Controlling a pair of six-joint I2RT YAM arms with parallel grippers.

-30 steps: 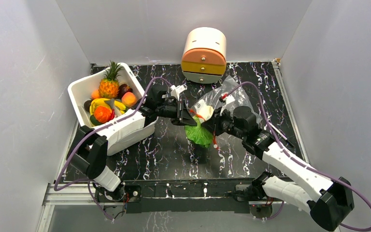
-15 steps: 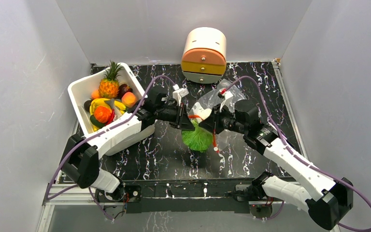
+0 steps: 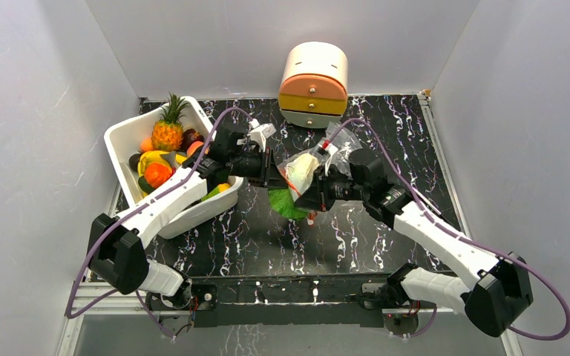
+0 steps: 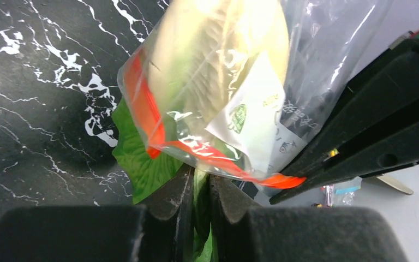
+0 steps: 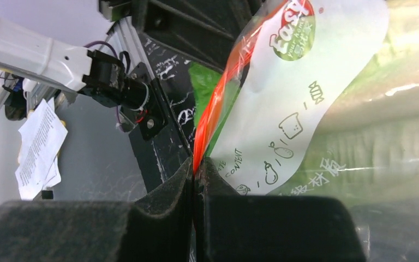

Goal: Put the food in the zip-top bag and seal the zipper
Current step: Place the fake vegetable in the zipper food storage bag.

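The zip-top bag (image 3: 308, 165) hangs in the air between both grippers, over the middle of the table. The pale cabbage (image 4: 218, 49) lies mostly inside it. Its green leaves (image 3: 286, 202) stick out below the mouth. My left gripper (image 3: 274, 178) is shut on a green cabbage leaf (image 4: 142, 164), just under the red-orange zipper (image 4: 153, 117). In the left wrist view the left gripper (image 4: 199, 177) shows the leaf pinched between its jaws. My right gripper (image 3: 315, 194) is shut on the zipper strip (image 5: 218, 98), as the right wrist view (image 5: 196, 164) shows.
A white tub (image 3: 122, 137) at the back left holds a pineapple (image 3: 168, 127) and several other toy fruits. A round cream-and-orange drawer box (image 3: 313, 74) stands at the back centre. Grey walls close in the left, right and back sides.
Both grippers and the bag have shifted slightly left. The bag now covers more of the cabbage, so less green leaf shows below it.
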